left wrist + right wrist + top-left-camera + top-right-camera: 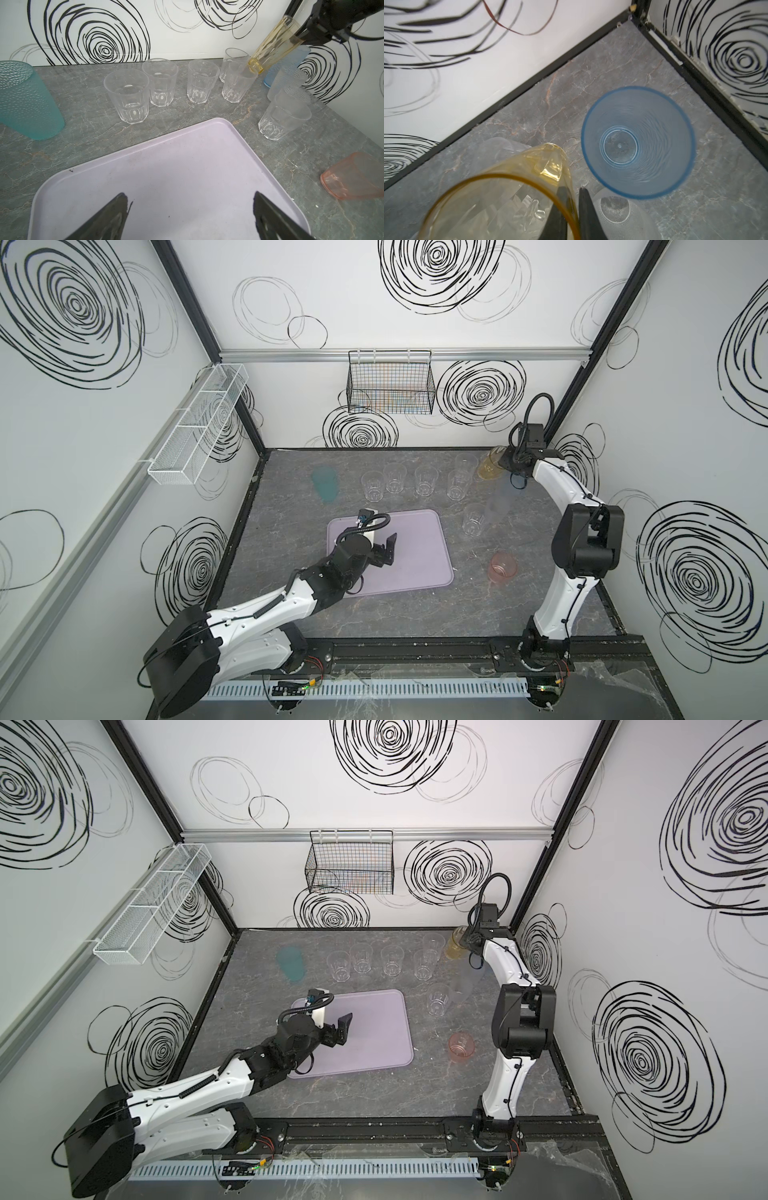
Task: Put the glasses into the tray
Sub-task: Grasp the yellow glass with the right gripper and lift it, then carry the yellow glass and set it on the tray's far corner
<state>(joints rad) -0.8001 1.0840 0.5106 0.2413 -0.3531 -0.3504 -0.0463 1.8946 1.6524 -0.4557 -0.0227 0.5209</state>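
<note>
Pinched shut with right fingers across the amber tumbler rim, one inside, one outside: pickup in hand.
Tilted near the bench back corner, just beside the blue tumbler; hovering with left fingers spread wide, empty, over the bare lilac tray. Next: lift past the clear tumblers, carry across, set upright inside the tray.

Lilac tray near upright clear glasses; amber glass tilted
</note>
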